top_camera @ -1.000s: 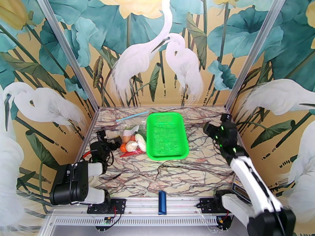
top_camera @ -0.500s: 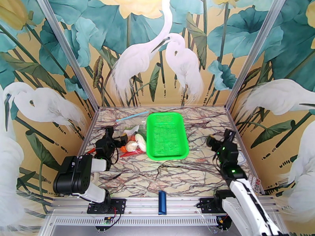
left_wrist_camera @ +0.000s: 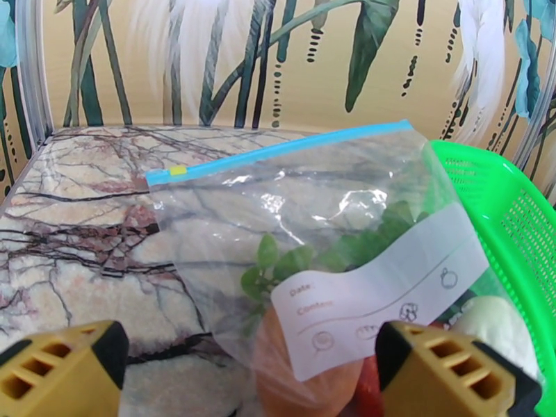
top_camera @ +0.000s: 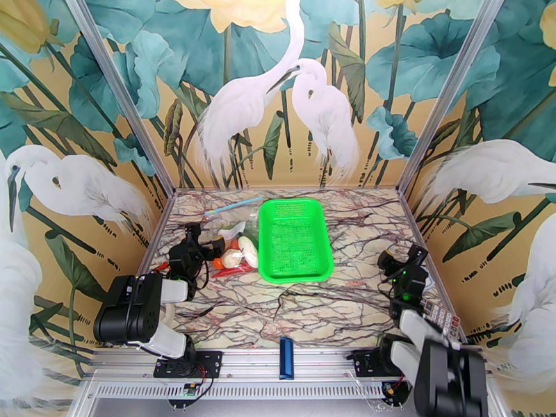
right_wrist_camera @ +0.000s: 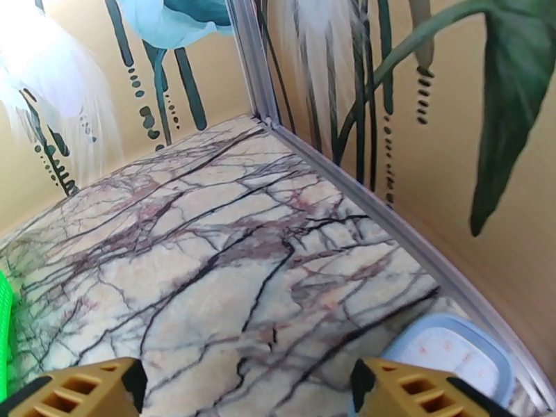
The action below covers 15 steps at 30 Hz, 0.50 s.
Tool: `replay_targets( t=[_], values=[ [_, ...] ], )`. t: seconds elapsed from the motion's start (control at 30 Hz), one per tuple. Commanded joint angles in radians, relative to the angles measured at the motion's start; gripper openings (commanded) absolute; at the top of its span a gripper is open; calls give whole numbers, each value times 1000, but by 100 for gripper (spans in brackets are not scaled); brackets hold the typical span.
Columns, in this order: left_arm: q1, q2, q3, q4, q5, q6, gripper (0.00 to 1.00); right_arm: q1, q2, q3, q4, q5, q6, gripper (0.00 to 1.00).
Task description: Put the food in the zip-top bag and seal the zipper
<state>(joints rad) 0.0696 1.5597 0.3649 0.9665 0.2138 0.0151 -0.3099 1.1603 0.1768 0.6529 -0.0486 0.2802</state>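
Observation:
The see-through zip-top bag [top_camera: 231, 231] lies on the marble table, left of the green basket. Its light-blue zipper [top_camera: 235, 205] runs along the far edge and shows in the left wrist view as a straight strip, zipper [left_wrist_camera: 278, 151]. The food [top_camera: 235, 257] is bunched at the bag's near end: white, orange and red pieces, with green leaves [left_wrist_camera: 278, 262] seen through the plastic. My left gripper [top_camera: 192, 249] stands open just left of the food, its yellow fingertips [left_wrist_camera: 62, 370] either side of the bag's near end. My right gripper [top_camera: 403, 262] is open over bare table at the right.
A bright green mesh basket [top_camera: 295, 239] sits mid-table, its rim [left_wrist_camera: 500, 203] touching the bag's right side. A short dark-blue bar [top_camera: 285, 357] lies at the near edge. A white-lidded box [right_wrist_camera: 452, 352] rests by the right wall near my right gripper.
The right arm has pulled back a little along the right side of the table. The left gripper moved slightly forward beside the bag, then held still.

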Motion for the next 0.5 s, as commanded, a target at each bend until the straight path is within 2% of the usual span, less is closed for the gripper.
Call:
replay_targets(
  t=[0.0, 0.1, 0.13, 0.17, 0.3, 0.37, 0.43, 0.47],
  values=[
    [-4, 3, 20, -26, -24, -9, 100, -5, 111, 72, 168, -103, 44, 84],
    [-4, 2, 20, -28, -31, -10, 100, -1, 246, 105, 298, -131, 76, 83],
    [-4, 3, 20, -28, -32, -11, 100, -2, 282, 138, 273, -175, 64, 76],
    [-4, 2, 20, -28, -32, -10, 100, -1, 300, 170, 236, -218, 49, 74],
    [-4, 2, 22, -31, -34, -10, 100, 46, 302, 198, 196, -247, -23, 76],
    [-4, 2, 23, -32, -38, -11, 100, 116, 304, 205, 181, -225, -115, 81],
    [-4, 2, 24, -36, -48, -14, 100, 217, 355, 207, 211, -161, -226, 91],
    [-4, 3, 25, -36, -50, -14, 100, 261, 393, 191, 277, -100, -249, 100]
  ],
)
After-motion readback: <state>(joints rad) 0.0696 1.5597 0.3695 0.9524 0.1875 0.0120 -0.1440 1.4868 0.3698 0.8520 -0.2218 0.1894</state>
